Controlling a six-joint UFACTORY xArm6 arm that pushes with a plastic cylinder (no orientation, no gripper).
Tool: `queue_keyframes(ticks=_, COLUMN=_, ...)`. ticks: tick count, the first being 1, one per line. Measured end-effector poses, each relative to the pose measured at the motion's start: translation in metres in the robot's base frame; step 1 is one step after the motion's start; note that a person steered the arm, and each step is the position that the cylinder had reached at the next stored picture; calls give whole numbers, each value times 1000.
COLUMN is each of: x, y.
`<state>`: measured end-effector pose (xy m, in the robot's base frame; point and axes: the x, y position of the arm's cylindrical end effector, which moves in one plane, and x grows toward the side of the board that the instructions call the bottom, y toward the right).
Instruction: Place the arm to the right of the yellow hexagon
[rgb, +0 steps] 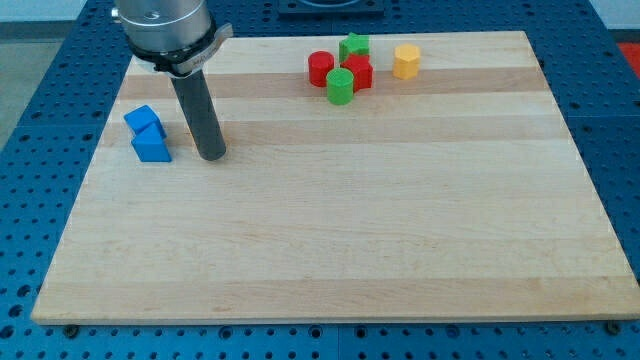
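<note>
Your arm carries no claw, so there is no open or closed state to report: it ends in a straight dark rod, and my tip (212, 157) rests on the table (330, 240) near the view's left side, in its upper half. Just beside the rod on the view's right, a sliver of orange shows at the rod's edge; what it belongs to you cannot tell, since the rod hides most of it.

Close to the tip on the view's left lie two blue blocks. The lower blue block (152, 148) sits nearest, apart from the rod, and the upper blue block (142, 120) touches it from the view's top-left.

The rest of the blocks are well apart from the tip, up at the view's top, right of centre. There you find a tight cluster: a red cylinder (320, 68) on the cluster's left, a green cylinder (340, 86) at its bottom, a red block (359, 72) just to the right of those, and a green star-shaped block (353, 45) at the top.

The yellow hexagon (406, 61) stands alone just right of that cluster, near the table's top edge. The tip is far to its left.
</note>
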<state>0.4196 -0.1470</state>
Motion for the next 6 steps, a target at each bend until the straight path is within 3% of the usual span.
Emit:
queue_keyframes(ticks=3, x=-23, y=131)
queue_keyframes(ticks=6, x=-99, y=268)
